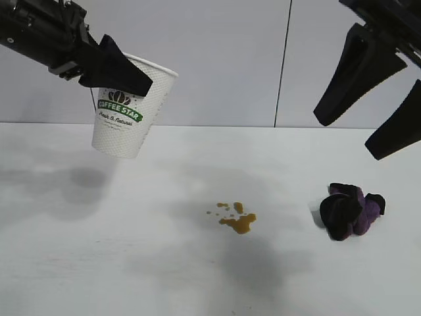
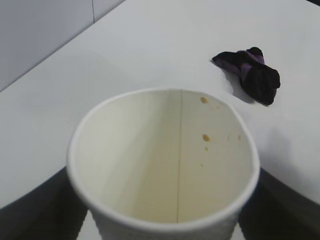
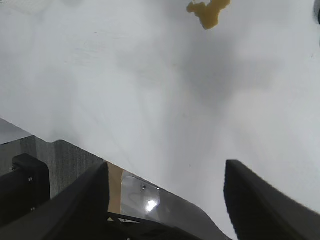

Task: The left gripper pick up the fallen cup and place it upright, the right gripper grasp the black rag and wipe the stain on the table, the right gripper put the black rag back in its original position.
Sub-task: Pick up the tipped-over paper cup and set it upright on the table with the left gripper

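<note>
The left gripper (image 1: 122, 72) is clasping the paper cup (image 1: 128, 115) aloft, near-upright, its base tilting over the table (image 1: 99, 263), while the right gripper (image 1: 365, 125) is hanging unclenched.

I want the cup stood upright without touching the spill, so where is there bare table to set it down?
Widest bare patch: the table under the left tool and the cup, left of the stain. The front strip below the stain is bare too. Tightest spot: between the stain and the black rag, under the open right tool.

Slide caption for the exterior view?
Left gripper holds cup aloft; right gripper open above black rag.
</note>
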Tool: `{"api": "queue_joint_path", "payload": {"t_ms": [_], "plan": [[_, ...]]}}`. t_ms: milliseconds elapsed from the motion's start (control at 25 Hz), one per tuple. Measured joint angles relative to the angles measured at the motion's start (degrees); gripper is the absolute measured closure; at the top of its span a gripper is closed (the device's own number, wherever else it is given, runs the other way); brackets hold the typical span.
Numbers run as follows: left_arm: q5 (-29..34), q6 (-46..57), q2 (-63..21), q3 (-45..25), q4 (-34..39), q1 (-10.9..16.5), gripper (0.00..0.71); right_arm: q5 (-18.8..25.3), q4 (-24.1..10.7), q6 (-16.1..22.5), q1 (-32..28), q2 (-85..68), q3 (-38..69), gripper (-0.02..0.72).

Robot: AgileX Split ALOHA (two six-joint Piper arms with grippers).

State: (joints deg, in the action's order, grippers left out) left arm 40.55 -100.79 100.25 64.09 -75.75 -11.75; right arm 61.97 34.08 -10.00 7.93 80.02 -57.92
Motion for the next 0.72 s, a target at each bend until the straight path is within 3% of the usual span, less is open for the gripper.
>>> {"api": "queue_joint_path", "payload": {"t_ms": [400, 600, 720], "plan": [[-9.8, -22.0, -0.2, -8.1, -19.7, 0.0, 0.170, 0.0, 0.0, 0.0, 0.0, 0.0, 0.0, 0.252], [-10.0, -28.2, -0.2, -11.5, -21.4, 1.3, 0.170, 0.0, 0.0, 0.0, 0.0, 0.0, 0.0, 0.252], [-7.7, -28.3, -0.2, -12.6, -21.4, 4.1, 0.170, 0.0, 0.0, 0.1, 0.0, 0.0, 0.0, 0.252]]}}
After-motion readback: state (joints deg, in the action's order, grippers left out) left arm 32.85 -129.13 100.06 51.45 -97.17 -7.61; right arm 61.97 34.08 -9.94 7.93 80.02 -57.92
